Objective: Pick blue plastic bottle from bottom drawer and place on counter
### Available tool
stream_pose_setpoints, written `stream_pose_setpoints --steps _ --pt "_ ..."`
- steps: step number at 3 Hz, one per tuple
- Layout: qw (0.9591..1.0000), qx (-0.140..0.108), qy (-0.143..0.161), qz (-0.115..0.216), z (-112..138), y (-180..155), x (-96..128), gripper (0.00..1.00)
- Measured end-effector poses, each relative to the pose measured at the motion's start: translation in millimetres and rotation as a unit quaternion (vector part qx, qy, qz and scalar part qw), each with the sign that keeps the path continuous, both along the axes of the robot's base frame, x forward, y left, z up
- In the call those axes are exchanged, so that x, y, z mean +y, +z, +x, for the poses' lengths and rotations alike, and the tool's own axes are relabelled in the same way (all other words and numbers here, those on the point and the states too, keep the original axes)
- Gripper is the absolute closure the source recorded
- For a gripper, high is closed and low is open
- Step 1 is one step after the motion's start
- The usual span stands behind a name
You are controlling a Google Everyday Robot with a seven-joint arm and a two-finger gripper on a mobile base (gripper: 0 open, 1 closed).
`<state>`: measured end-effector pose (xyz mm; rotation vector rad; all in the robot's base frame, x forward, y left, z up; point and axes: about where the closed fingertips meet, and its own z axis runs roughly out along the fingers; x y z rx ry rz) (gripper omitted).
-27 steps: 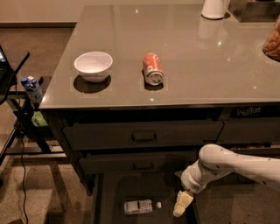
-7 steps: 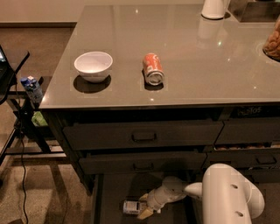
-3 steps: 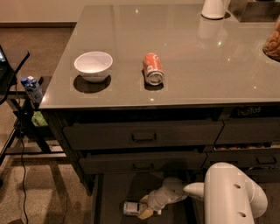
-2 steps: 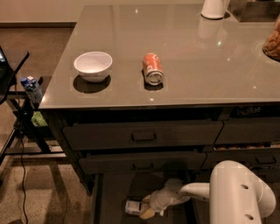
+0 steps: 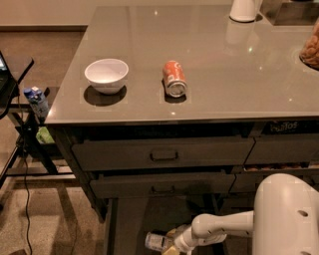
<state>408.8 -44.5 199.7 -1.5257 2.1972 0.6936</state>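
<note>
In the camera view, the bottom drawer (image 5: 130, 219) is pulled out below the top drawer (image 5: 164, 153) and the middle drawer (image 5: 162, 185); its dark floor is open to my sight. The blue plastic bottle (image 5: 156, 241) lies on its side on this floor, close to the lower edge of the picture; its clear body and pale label are turned toward the left. My gripper (image 5: 171, 243) is low inside the drawer, at the right end of the bottle and, as far as I can see, touching it; the jaws are closed, but whether on the bottle, I cannot tell. The white arm (image 5: 224, 226) goes from the gripper to the right, to the big white body of the robot (image 5: 286, 214), which fills the lower right corner.

On the counter surface (image 5: 214, 60) stands a white bowl (image 5: 106, 74); near it on the right, but apart, an orange can (image 5: 174, 78) lies on its side. A white vessel (image 5: 244, 9) stands at the far edge; a jar with brown contents (image 5: 311, 47) is cut by the right border. Left of the cabinet, a small bottle with blue cap (image 5: 36, 101) sits on a dark rack (image 5: 20, 129); a black cable (image 5: 25, 199) runs over the floor.
</note>
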Motion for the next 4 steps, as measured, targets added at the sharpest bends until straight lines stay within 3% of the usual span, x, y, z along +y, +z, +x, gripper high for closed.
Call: stream_pose_setpoints --steps 2,4 --pt "0.9998 -0.007 -0.017 -0.003 10 17 -9 1.0" --pt "0.9959 -0.04 -0.078 -0.023 28 91 -68 1.0"
